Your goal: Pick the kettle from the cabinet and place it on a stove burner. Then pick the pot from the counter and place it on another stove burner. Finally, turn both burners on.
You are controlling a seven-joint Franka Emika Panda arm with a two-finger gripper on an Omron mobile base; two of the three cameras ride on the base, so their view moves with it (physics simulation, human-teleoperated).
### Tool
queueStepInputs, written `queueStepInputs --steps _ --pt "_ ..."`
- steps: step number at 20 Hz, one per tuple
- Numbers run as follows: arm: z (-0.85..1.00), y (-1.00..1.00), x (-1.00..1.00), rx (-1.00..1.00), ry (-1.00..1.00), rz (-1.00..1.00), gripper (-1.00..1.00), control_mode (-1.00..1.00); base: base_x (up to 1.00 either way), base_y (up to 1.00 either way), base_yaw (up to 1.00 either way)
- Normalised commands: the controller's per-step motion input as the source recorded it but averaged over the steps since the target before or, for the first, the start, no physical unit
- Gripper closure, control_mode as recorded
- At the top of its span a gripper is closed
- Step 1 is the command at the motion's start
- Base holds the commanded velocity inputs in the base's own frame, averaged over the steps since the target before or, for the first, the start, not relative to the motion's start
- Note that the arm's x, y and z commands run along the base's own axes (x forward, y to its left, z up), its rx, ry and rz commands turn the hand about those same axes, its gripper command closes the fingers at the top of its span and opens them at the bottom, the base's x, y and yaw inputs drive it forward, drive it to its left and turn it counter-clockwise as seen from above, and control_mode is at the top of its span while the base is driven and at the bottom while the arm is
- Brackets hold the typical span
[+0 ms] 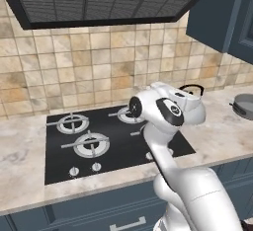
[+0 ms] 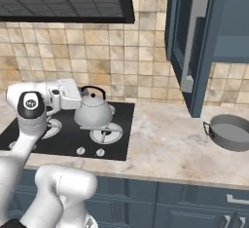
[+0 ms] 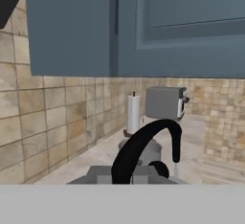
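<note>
Kettle (image 2: 92,111) upright over the right part of the black cooktop (image 2: 68,142), its base held up in the air, well above the burners. Thin black handle (image 3: 143,149) arching close before the wrist camera. Hand (image 2: 81,95) at the kettle's handle from the left, pinching it, though the fingertips themselves hidden. From the left side, only the handle and top of the kettle (image 1: 191,91) peeking above the white arm.

Front right burner (image 2: 107,134) bare. Two left burners (image 1: 91,145) also bare, with small silver knobs (image 1: 85,169) along the cooktop's front edge.

Pot (image 2: 231,132) sitting on the marbled surface (image 2: 165,149) well to the right of the cooktop, below the wall cabinet (image 2: 228,22). Cabinet door (image 2: 192,47) swung open, edge-on, with its long grey bar handle facing out.

Dark range hood (image 1: 99,0) overhead. Farther along the wall, a paper towel roll (image 3: 133,114) and a toaster (image 3: 165,103) standing side by side on the surface.
</note>
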Motion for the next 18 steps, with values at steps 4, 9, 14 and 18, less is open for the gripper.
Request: queueStepInputs --steps 4,9,14,18 --pt "-0.28 0.18 0.55 0.00 0.00 0.00 1.00 -1.00 0.00 0.00 0.00" --pt "-0.30 0.16 0.38 0.00 0.00 0.00 1.00 -1.00 0.00 0.00 0.00" --pt "-0.30 0.06 0.14 0.00 -0.01 -0.02 1.00 -1.00 0.00 0.00 0.00" --pt "-0.29 0.00 0.07 -0.01 -0.04 -0.08 1.00 -1.00 0.00 0.00 0.00"
